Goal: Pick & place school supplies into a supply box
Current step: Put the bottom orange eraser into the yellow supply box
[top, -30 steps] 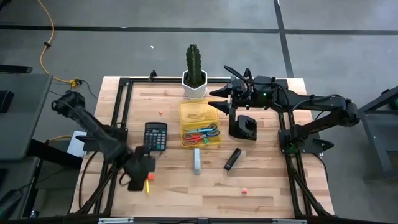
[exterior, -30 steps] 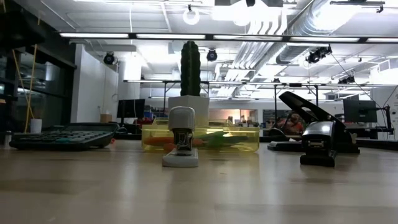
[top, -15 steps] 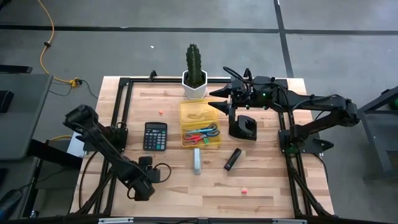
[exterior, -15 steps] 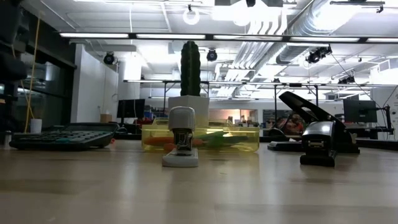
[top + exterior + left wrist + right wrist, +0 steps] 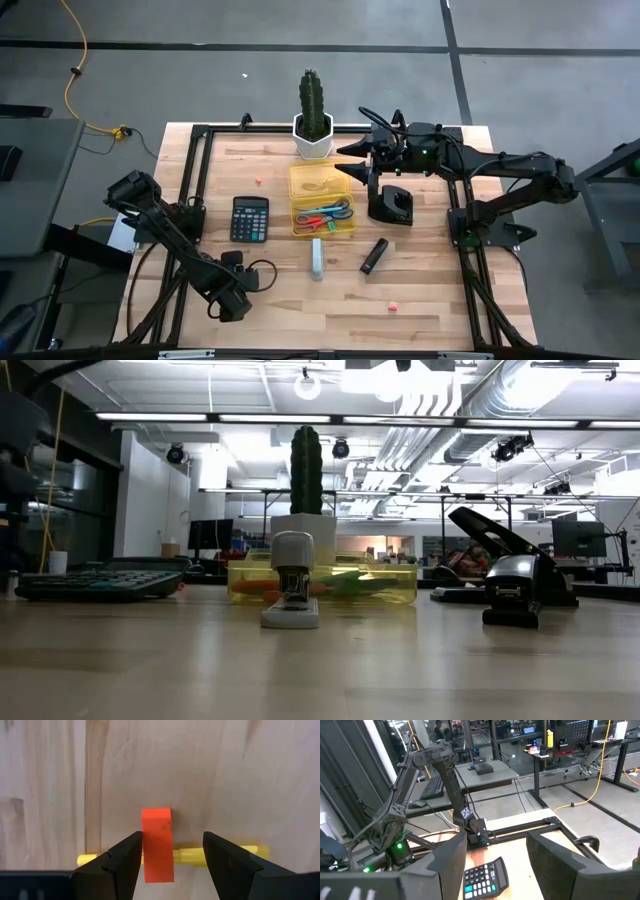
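Fingers point(image 5: 120, 865) of my left gripper point(image 5: 172, 862) gape around the pen point(image 5: 220, 855), lower center; closing off-center on the orange block point(image 5: 157, 845) across it could flick it away.

The supply box point(image 5: 322, 209), a shallow tray of translucent yellow plastic, lies flat at the centre of the tabletop point(image 5: 420, 290). Red-handled scissors point(image 5: 318, 222) and blue-handled scissors point(image 5: 336, 210) rest inside its six o'clock half. At about eight o'clock from the box, a thin yellow pen point(image 5: 220, 855) with an orange block across it lies flat on the wood. A small pink eraser point(image 5: 393, 308) lies toward five o'clock, well apart from the box.
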